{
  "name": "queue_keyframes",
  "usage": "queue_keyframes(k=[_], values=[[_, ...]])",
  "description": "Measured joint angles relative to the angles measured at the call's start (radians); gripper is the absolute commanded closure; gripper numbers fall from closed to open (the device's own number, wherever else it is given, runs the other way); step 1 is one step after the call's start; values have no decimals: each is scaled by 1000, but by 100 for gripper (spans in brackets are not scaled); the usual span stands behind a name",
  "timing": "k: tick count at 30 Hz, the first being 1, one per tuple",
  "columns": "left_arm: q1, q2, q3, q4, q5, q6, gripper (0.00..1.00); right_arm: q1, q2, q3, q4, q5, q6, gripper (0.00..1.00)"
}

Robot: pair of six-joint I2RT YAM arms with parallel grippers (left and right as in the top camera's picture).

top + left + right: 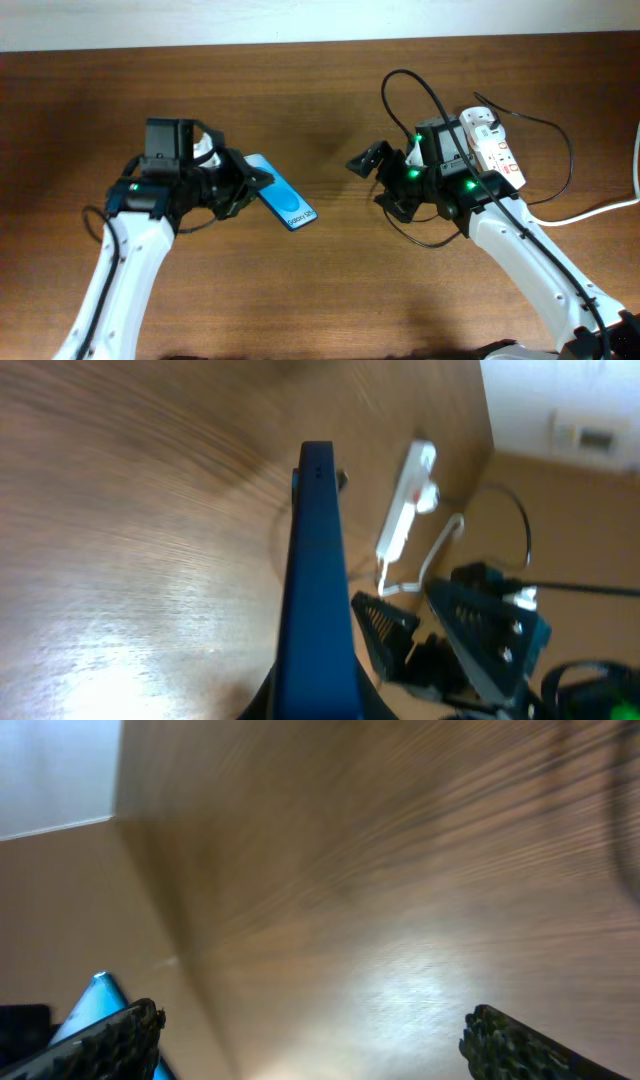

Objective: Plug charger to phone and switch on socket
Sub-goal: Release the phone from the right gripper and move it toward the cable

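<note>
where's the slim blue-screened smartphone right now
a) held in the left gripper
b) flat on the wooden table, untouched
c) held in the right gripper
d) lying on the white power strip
a: the slim blue-screened smartphone is clamped at one end in the left gripper, and the left wrist view shows it edge-on, rising from between the fingers; the right gripper is open and empty.

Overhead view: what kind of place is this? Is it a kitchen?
Probably a robot lab workbench, not a kitchen: a wooden table with a left arm and right arm working over a phone and a power strip.
</note>
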Motion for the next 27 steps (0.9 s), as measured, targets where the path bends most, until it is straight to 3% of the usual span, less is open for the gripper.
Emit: queue_keyframes(k=[6,10,12,19,27], values=[[0,181,0,95,278,114,100,-72,1,0,-29,57,-31,2],[0,284,0,186,437,109,100,-114,32,0,-29,53,-36,0],[0,337,0,223,514,70,100,-127,89,0,-21,53,-36,10],[0,361,0,286,617,-6,100,-185,294,0,97,50,-19,25],[0,361,0,289,630,-18,100,-209,344,-1,205,80,-9,38]])
